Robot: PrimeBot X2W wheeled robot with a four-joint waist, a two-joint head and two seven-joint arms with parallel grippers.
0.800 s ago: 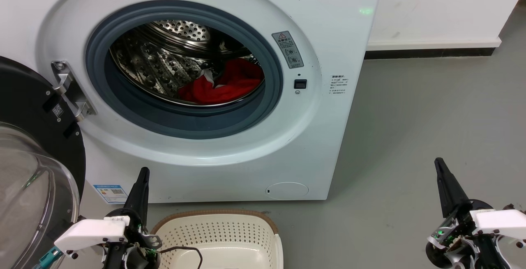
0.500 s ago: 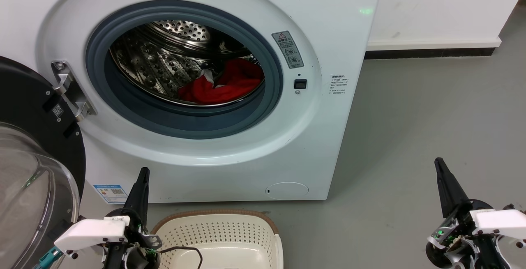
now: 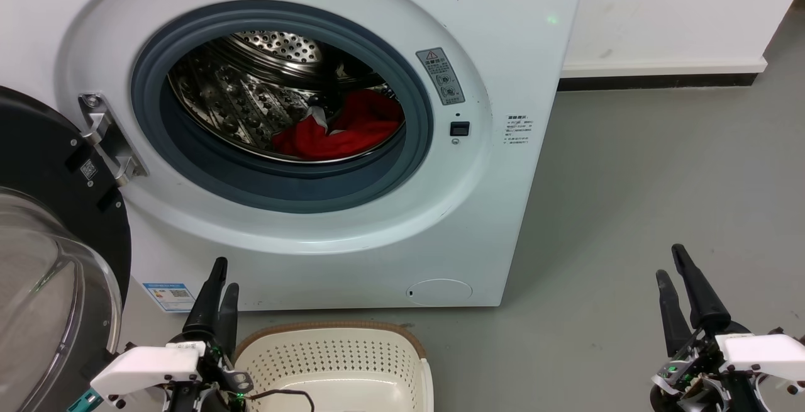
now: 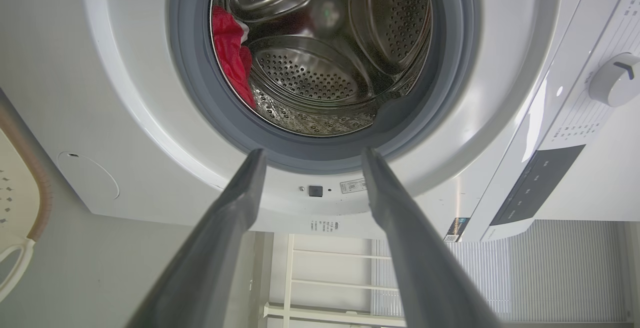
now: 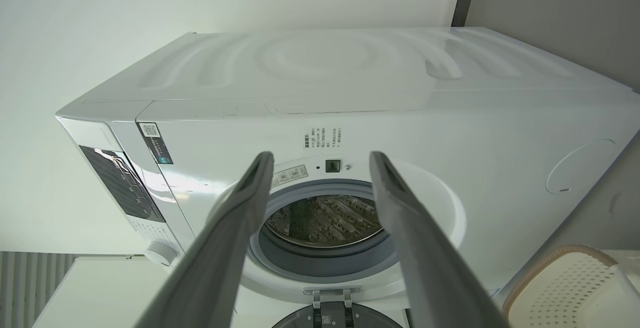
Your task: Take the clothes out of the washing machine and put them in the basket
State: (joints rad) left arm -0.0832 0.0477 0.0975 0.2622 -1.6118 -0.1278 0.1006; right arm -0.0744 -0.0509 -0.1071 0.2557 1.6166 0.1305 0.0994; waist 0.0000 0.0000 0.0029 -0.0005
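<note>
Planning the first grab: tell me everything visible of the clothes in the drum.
The clothes are a crumpled heap of soft bright red fabric with a small white patch showing, lying low on the right side of the perforated steel drum of the washing machine, behind the grey rubber rim. They rest on the drum wall; nothing else touches them.

Floor [image 3: 641, 211]: smooth grey, running back on my right to the dark skirting [image 3: 660, 80] under a white wall [image 3: 679, 9].
Washing machine [image 3: 484, 229]: white, standing straight on the floor ahead of me, its door [image 3: 38, 167] swung open to my left.
Basket [image 3: 333, 356]: cream with a brown rim, on the floor near the machine's foot, a narrow strip of grey between them.
</note>
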